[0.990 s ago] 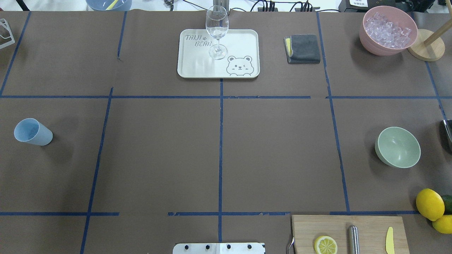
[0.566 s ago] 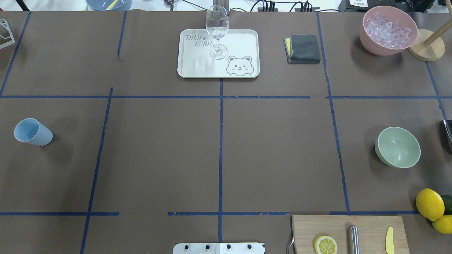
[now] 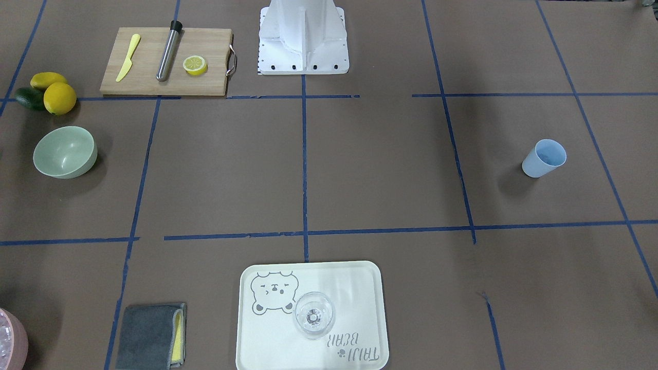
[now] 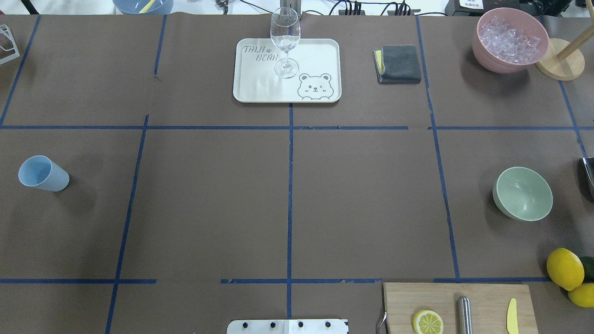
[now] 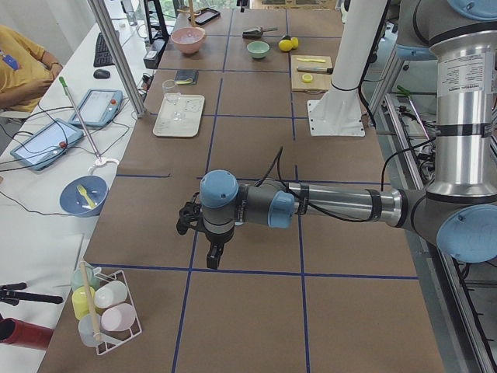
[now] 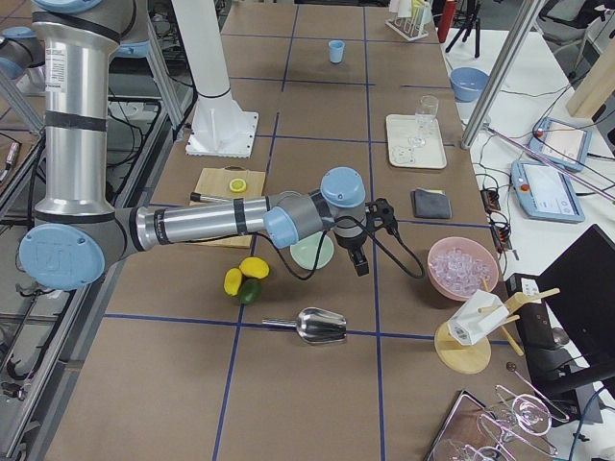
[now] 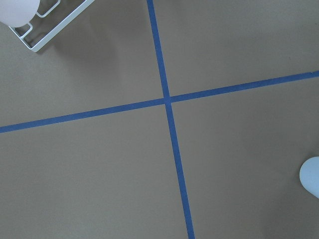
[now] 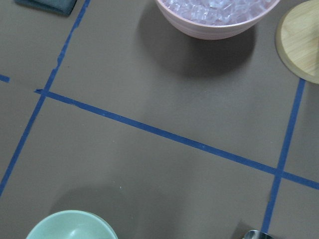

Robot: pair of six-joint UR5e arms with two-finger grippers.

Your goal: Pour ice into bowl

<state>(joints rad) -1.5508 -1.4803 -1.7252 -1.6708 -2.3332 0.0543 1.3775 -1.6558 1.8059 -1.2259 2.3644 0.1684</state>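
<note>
Bowl point(image 4: 523, 195) empty, pink container point(image 4: 486, 58) cube-filled

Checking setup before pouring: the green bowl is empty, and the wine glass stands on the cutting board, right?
No: the wine glass stands on the white bear tray, not the cutting board, as the overhead view shows. The green bowl is empty.
</note>
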